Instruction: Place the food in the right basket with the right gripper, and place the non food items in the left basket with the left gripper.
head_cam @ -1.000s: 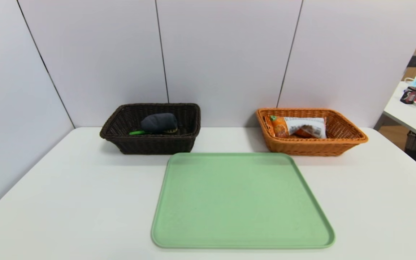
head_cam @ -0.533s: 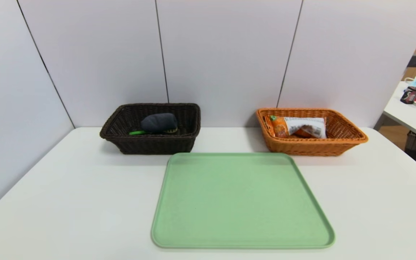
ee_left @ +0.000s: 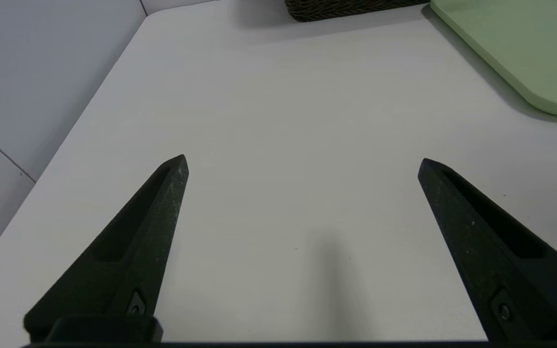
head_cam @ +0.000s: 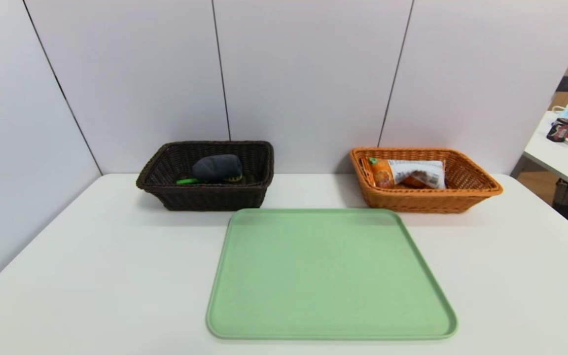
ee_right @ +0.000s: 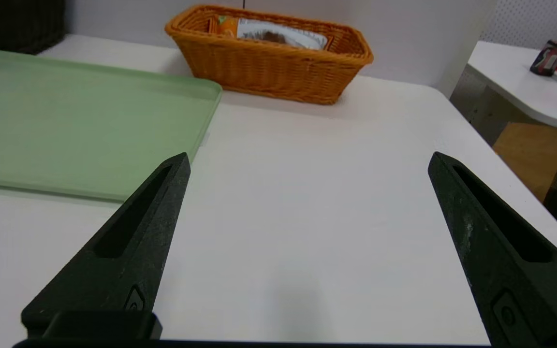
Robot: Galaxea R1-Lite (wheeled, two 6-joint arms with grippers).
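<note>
Sorting looks done: beyond our wide-open, empty right gripper (ee_right: 309,153), the orange snack bag (ee_right: 278,35) lies in the orange-tan wicker basket (ee_right: 269,67). We should keep both claws, our left (ee_left: 303,157) likewise spread, parked clear.

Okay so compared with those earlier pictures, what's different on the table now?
Nothing visibly changed. The snack bag lies in the orange-tan basket as before, the dark cloth bundle in the dark basket, and the green tray sits where it was.
</note>
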